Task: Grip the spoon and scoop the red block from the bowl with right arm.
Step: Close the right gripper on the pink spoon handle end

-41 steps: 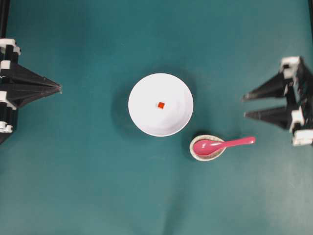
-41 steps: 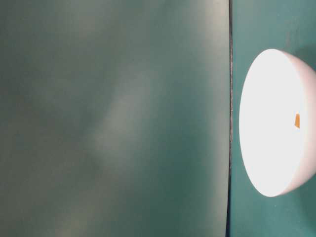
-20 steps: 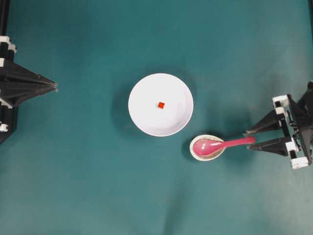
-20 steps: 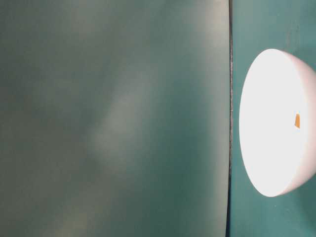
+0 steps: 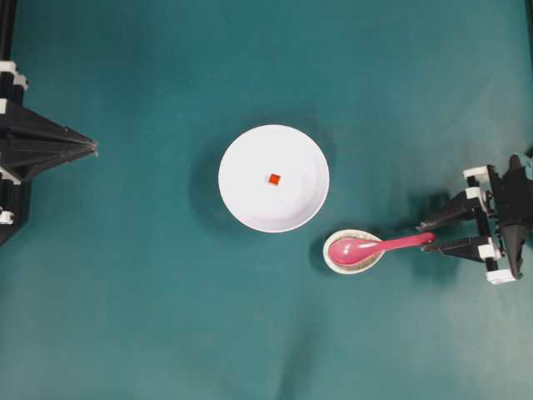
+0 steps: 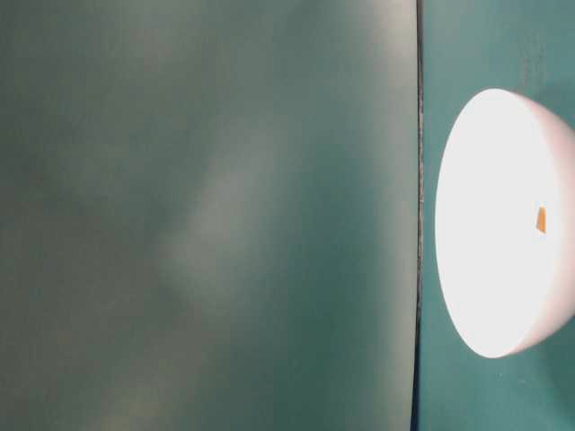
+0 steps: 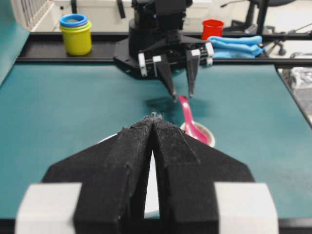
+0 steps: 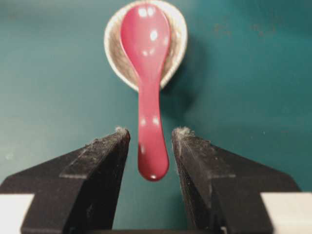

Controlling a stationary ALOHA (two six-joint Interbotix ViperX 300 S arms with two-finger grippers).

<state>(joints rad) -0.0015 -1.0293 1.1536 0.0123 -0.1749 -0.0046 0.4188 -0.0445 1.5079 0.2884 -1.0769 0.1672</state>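
I am working in what looks like a robotics lab or test room, not a home. The surface (image 5: 150,317) is covered edge to edge in plain teal matting, with a black rail (image 7: 58,51) running along its far side in the left wrist view. Beyond that rail I see a stack of yellow and blue cups (image 7: 76,32), a red cup (image 7: 212,28) and folded blue cloths (image 7: 235,46), set out like spare props. Behind them stand the legs of a wheeled office chair (image 7: 263,19) and pale floor. A second black arm (image 7: 158,29) is bolted at the surface's far edge, facing mine.
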